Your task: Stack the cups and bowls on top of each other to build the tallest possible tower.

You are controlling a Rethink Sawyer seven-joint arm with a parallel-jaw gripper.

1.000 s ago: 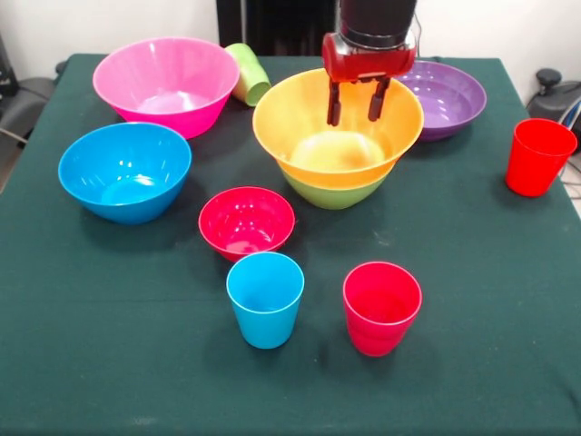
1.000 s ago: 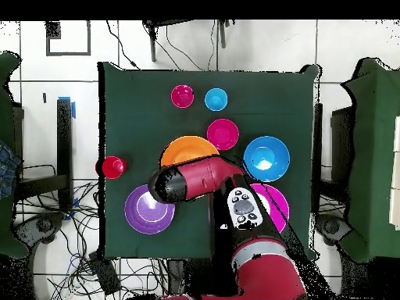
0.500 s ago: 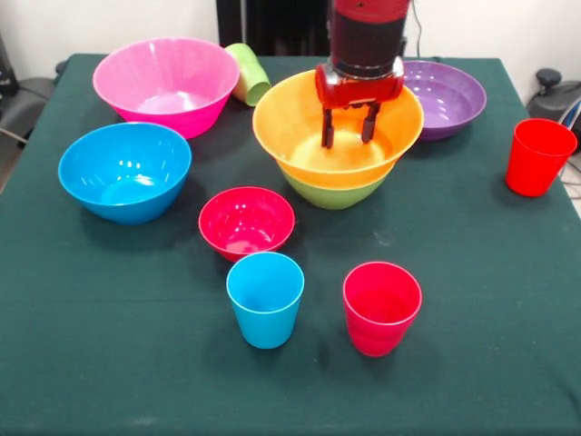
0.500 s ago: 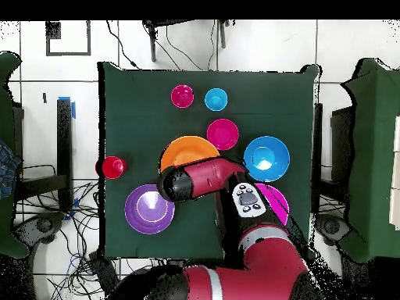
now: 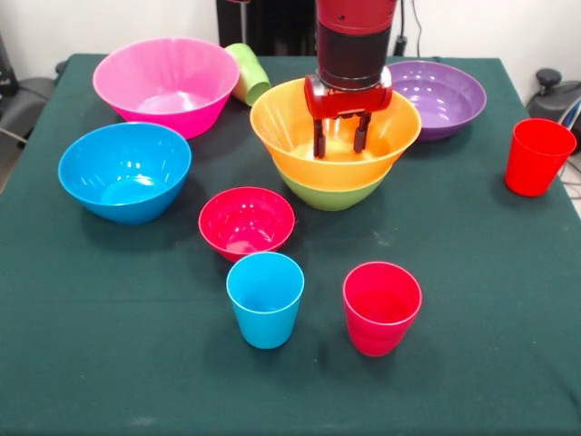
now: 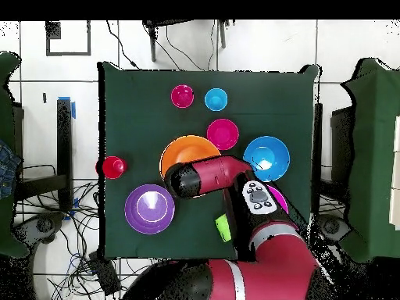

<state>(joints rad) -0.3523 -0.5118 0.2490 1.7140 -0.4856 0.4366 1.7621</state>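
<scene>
My gripper [image 5: 340, 145] is open, its two fingers hanging inside the big orange bowl [image 5: 289, 127], which sits nested in the lime green bowl [image 5: 331, 193]. The pink bowl [image 5: 163, 77] stands at the far left, the blue bowl [image 5: 124, 168] in front of it, the purple bowl [image 5: 447, 95] at the far right, the small red bowl [image 5: 246, 221] in the middle. A sky blue cup [image 5: 265, 300] and a red cup [image 5: 381, 307] stand upright near the front. Another red cup [image 5: 538, 156] stands at the right. The lime green cup [image 5: 247, 73] lies on its side beside the pink bowl.
In the overhead view my arm [image 6: 258, 258] covers most of the pink bowl [image 6: 279, 199] and part of the orange bowl [image 6: 181, 150]. The dark green tablecloth [image 5: 472, 300] covers the table. Cables lie on the floor around it.
My gripper has moved down and slightly left in the front view, deeper into the orange bowl. The orange bowl has shifted slightly; the cups and the bowls away from it have stayed put.
</scene>
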